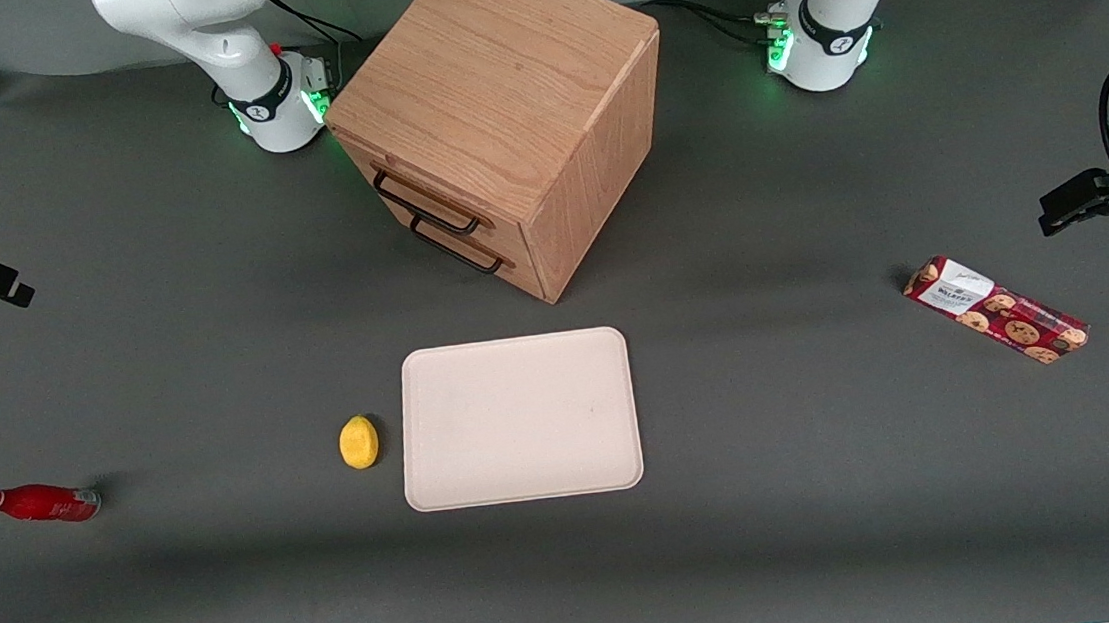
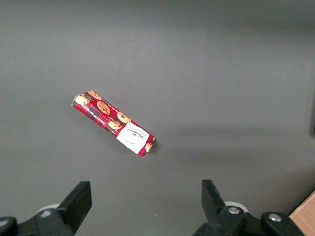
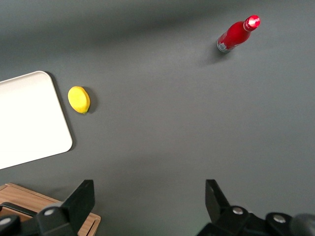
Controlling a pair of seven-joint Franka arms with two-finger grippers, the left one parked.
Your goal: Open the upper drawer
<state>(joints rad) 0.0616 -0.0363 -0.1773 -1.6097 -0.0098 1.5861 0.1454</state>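
The oak cabinet point(image 1: 495, 86) stands at the middle of the table, its front turned toward the working arm's end. The upper drawer point(image 1: 444, 201) is pushed in flush, with its thin black wire handle point(image 1: 425, 209) above the bottom drawer's identical handle point(image 1: 457, 250). My right gripper point(image 1: 16, 290) hangs above the table at the working arm's end, far sideways from the cabinet. In the right wrist view the gripper point(image 3: 149, 196) is open and empty over bare mat, with a corner of the cabinet point(image 3: 29, 206) beside one finger.
A cream tray point(image 1: 519, 417) lies nearer the front camera than the cabinet, with a lemon point(image 1: 358, 441) beside it. A red bottle point(image 1: 37, 503) lies toward the working arm's end. A cookie box point(image 1: 996, 310) lies toward the parked arm's end.
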